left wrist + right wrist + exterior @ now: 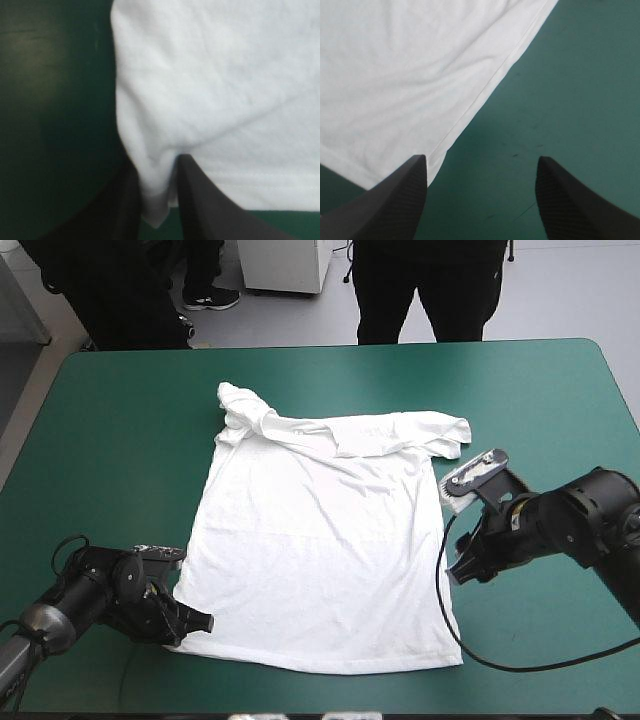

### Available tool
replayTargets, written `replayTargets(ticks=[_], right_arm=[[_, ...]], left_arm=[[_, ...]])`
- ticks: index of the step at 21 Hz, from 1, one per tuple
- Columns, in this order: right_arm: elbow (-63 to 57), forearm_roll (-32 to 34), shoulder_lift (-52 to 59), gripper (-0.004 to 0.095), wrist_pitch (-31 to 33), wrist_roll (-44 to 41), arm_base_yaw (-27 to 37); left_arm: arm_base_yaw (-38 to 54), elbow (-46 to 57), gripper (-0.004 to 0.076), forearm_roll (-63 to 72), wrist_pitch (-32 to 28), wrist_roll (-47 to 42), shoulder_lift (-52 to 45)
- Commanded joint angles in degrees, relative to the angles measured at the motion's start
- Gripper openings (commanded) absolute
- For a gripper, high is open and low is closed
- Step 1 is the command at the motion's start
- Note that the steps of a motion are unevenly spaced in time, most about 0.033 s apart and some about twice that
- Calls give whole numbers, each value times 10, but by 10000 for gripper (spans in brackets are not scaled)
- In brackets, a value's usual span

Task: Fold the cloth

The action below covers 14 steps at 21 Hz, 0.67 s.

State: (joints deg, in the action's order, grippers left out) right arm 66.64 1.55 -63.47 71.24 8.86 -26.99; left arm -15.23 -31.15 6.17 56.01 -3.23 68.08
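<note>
The white T-shirt [320, 540] lies spread flat in the middle of the teal-green table, its far left sleeve [240, 408] crumpled. My left gripper [195, 623] sits low at the shirt's near left corner. In the left wrist view the left gripper [157, 162] is all but shut, with a fold of the T-shirt [225, 90] pinched between its fingers. My right gripper [458, 570] hovers at the shirt's right side edge. In the right wrist view the right gripper [480, 160] is open, and the right side edge of the T-shirt [410, 85] runs beside one finger [405, 195] with bare cover between the two.
Bare teal-green cover [110, 460] surrounds the shirt on all sides, widest at the left and the right [560, 420]. The table's near edge lies close behind the left gripper.
</note>
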Motion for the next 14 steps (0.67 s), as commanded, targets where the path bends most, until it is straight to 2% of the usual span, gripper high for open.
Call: replayTargets(ticks=[1, 4, 9, 12, 14], right_arm=[[-52, -22, 11, 591, 3, -19, -12], [-119, -37, 11, 591, -7, -29, -20], [-260, -72, 11, 591, -136, -17, -54], [-298, -81, 4, 591, -202, -15, -94], [-318, -74, -28, 591, -236, -43, -115]], left_arm=[[-3, 16, -20, 46, -45, 4, 17], [-3, 16, -17, 48, -48, 4, 17], [-3, 16, -17, 48, -52, 8, 17], [-3, 16, -17, 48, -52, 12, 17], [-3, 16, -17, 55, -52, 19, 17]])
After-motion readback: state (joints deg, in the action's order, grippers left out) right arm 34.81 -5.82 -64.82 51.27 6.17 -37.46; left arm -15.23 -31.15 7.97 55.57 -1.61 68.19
